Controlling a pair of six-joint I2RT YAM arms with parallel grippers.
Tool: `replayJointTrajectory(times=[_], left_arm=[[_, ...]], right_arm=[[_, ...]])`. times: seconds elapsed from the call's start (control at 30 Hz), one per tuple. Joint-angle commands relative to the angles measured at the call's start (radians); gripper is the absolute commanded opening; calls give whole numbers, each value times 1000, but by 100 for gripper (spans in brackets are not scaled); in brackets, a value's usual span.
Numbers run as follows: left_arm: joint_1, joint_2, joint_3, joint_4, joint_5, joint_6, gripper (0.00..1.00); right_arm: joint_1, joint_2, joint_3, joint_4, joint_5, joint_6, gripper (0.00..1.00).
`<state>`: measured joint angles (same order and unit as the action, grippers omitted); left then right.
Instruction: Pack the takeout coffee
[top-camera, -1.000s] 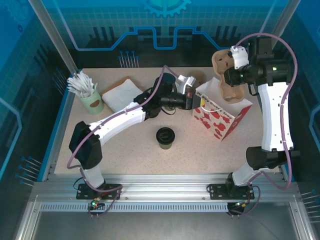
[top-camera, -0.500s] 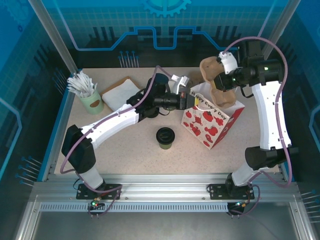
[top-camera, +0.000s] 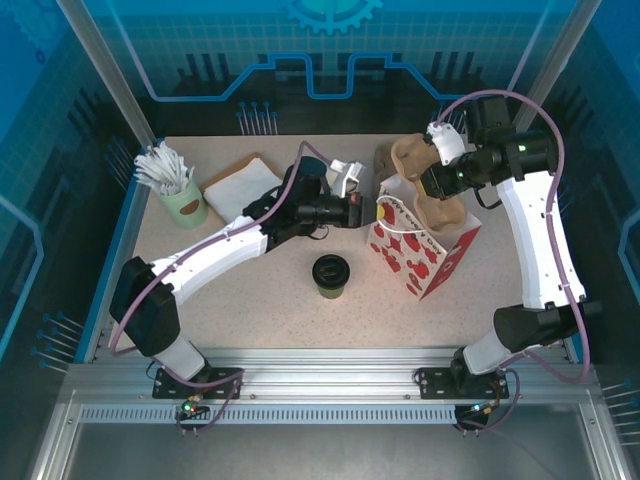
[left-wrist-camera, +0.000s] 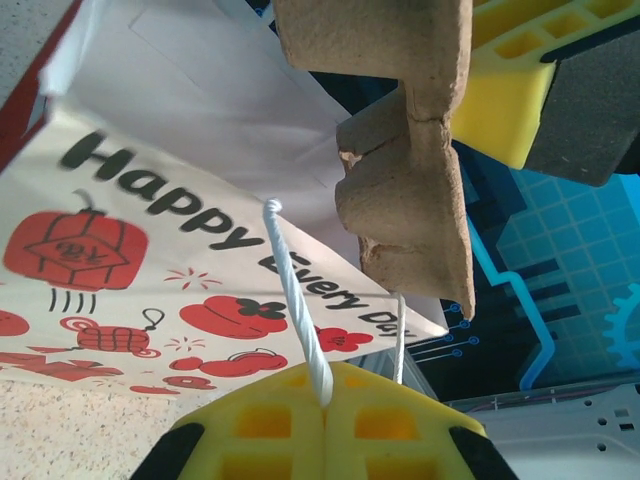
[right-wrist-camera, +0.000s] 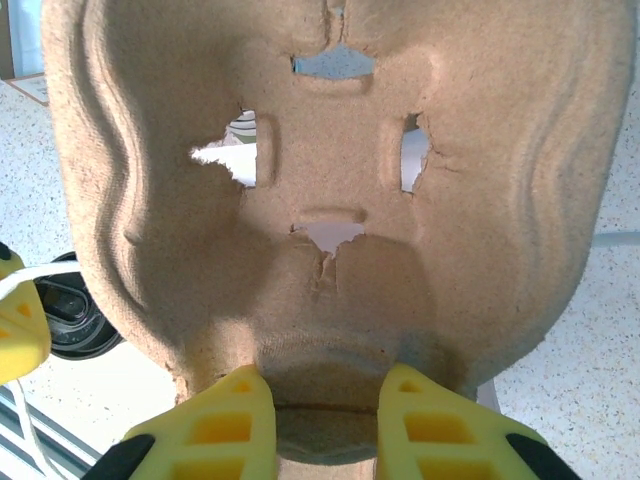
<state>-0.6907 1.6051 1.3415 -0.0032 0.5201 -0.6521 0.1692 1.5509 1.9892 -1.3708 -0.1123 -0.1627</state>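
One lidded takeout coffee (top-camera: 331, 275) stands upright on the table (top-camera: 250, 300), untouched by either arm and just to the left of the red-and-white paper bag (top-camera: 425, 255), so it is not yet packed. It likely waits there because the bag must first be made ready to take it. The left gripper (left-wrist-camera: 322, 400) is closed tight on the bag's white cord handle (left-wrist-camera: 295, 290), and the cord runs taut up to the bag's rim. That pull seems meant to hold the mouth open and steady the bag against tipping. Above the mouth, the right gripper (right-wrist-camera: 325, 405) is clamped on the edge of a brown pulp cup carrier (right-wrist-camera: 330, 150), its jaws parted only by the thickness of the pulp. The carrier hangs on edge, tilted, with its lower end at or just inside the opening; how deep it sits I cannot tell. Judging by this, the step in hand is lowering the carrier into the bag as a seat for the cup. Well apart at the table's far left, a stack of napkins (top-camera: 240, 188) and a green holder of white stirrers (top-camera: 170, 185) lie idle.
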Motion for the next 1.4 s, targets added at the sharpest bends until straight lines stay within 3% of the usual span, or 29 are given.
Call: replayJointTrajectory(times=[0.0, 0.47, 0.83, 1.37], left_arm=[[10, -47, -24, -3, -14, 23, 0], [21, -70, -63, 0, -19, 26, 0], [24, -74, -71, -3, -16, 28, 0], [31, -85, -90, 6, -9, 25, 0]], right_arm=[[8, -16, -10, 0, -13, -18, 20], [10, -39, -94, 2, 38, -26, 20], [17, 22, 38, -7, -4, -29, 20], [9, 61, -17, 35, 6, -82, 19]])
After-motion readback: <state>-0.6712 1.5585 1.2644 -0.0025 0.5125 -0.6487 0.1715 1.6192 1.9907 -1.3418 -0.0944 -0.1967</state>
